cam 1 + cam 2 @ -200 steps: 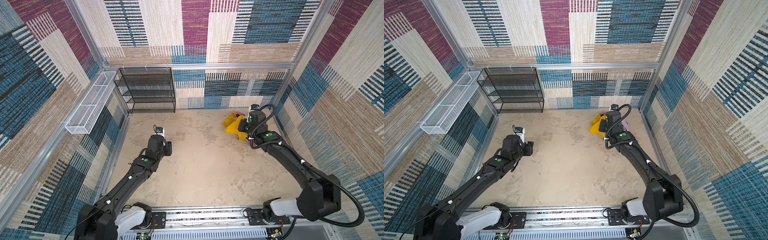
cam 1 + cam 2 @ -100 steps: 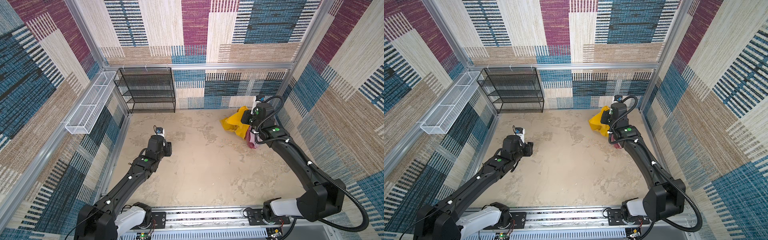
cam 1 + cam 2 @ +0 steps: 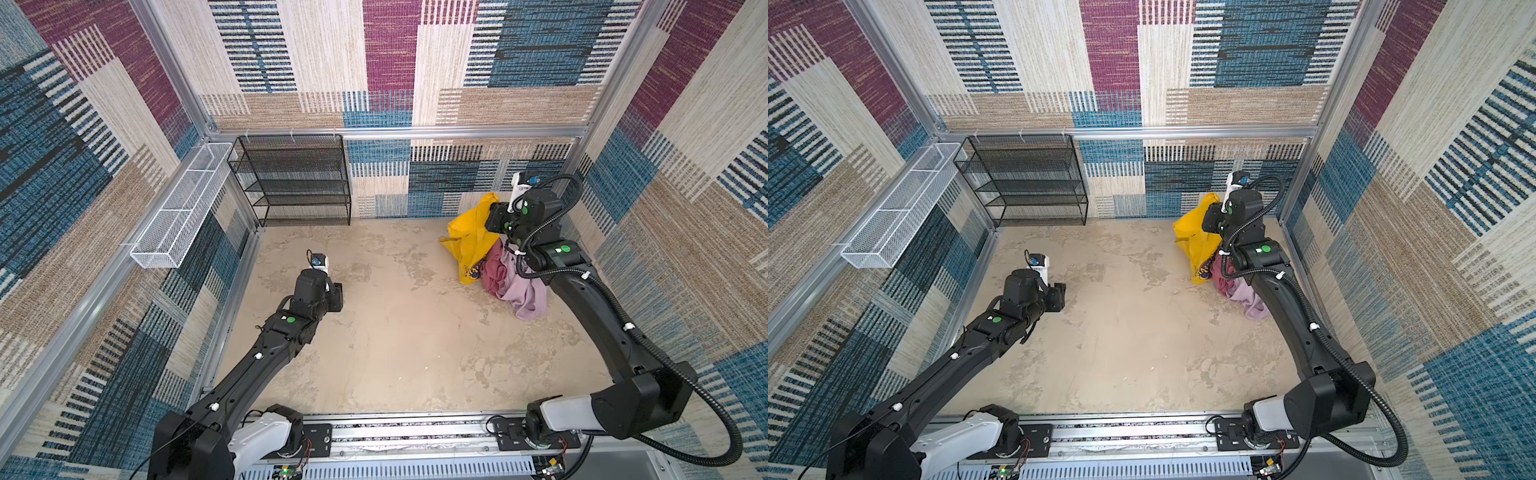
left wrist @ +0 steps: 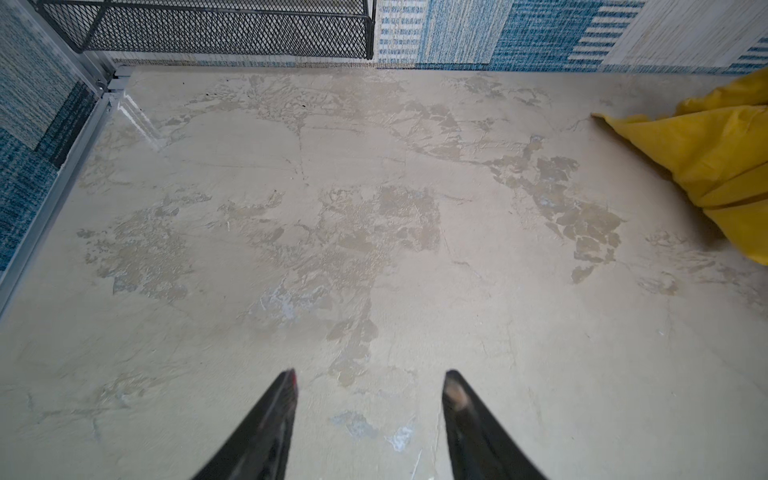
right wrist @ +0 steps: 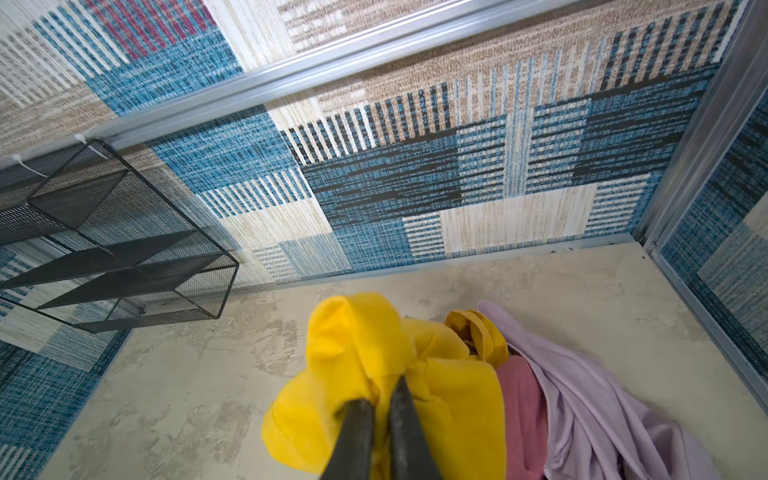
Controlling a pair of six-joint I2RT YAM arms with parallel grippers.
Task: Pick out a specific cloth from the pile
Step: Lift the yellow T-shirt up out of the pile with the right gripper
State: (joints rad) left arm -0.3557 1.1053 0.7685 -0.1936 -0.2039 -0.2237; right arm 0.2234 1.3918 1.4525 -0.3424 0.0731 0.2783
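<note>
Light is bright, even and diffuse in all views. Shadows are only faint and soft on the floor (image 3: 395, 332), close under the arms. Metal posts (image 3: 170, 70) bow at the top-view edges. There is a small glare streak on the floor at the far left corner. Left gripper (image 4: 370, 374) tips are smeared. Right gripper (image 5: 381, 390) is out of focus. Yellow cloth (image 5: 361, 340) is close to overexposed.

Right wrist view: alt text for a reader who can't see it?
The right gripper is shut on a fold of the yellow cloth. A rose cloth and a lilac cloth bunch against it over the beige floor, with a mesh shelf by the wall.
</note>
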